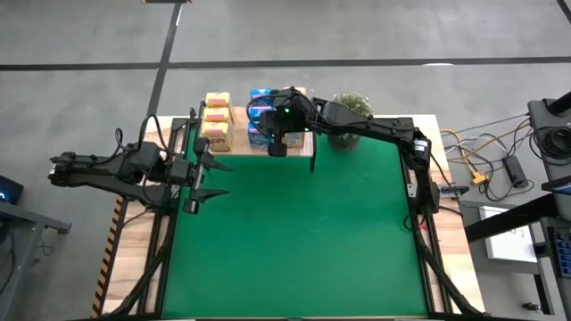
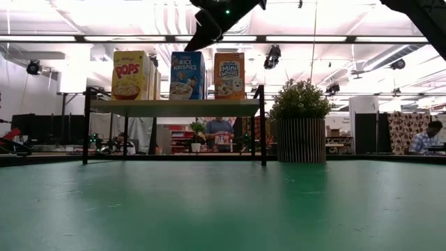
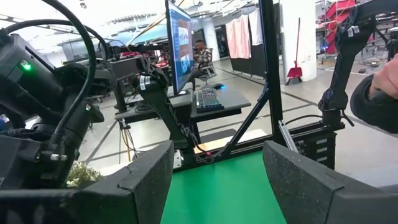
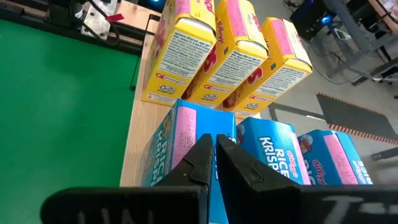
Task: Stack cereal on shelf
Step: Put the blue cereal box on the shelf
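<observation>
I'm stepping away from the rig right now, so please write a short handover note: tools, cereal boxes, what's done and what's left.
Left tool: open, empty, waiting at the left edge of the green mat.
Right tool: shut, holding nothing, above the blue Rice Krispies boxes on the shelf.
Boxes: yellow Corn Pops boxes stand in a row at the shelf's left end, blue ones in the middle, an orange-red Mini-Wheats box at the right end beside the potted plant.
Done: no boxes lie on the mat.
Left: confirm the orange-red row, which the right arm hides from above.
</observation>
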Robot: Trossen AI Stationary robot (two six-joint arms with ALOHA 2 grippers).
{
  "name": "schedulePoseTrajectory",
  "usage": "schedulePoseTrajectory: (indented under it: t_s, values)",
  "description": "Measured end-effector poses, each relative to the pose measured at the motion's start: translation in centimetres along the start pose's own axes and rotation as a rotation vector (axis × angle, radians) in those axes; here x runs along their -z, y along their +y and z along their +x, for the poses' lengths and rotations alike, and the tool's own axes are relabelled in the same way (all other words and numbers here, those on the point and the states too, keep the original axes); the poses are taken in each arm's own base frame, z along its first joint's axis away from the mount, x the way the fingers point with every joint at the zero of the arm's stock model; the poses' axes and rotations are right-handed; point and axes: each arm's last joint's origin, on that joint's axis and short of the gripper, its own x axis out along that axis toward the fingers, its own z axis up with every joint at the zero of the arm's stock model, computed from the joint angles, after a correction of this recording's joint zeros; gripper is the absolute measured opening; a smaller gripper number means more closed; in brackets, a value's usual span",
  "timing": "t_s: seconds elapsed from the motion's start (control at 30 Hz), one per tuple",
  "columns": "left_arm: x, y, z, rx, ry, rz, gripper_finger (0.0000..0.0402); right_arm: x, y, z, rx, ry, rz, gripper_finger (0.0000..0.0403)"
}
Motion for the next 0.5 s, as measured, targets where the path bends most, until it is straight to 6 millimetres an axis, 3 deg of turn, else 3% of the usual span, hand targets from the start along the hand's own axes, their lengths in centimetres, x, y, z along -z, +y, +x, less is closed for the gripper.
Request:
schedulePoseTrajectory:
  t_s: [0.5]
  values:
    - [0.00, 0.00, 0.00, -0.001, 0.000, 0.000, 0.0231, 0.06, 0.03, 0.00, -0.004, 0.007, -0.077, 0.0012]
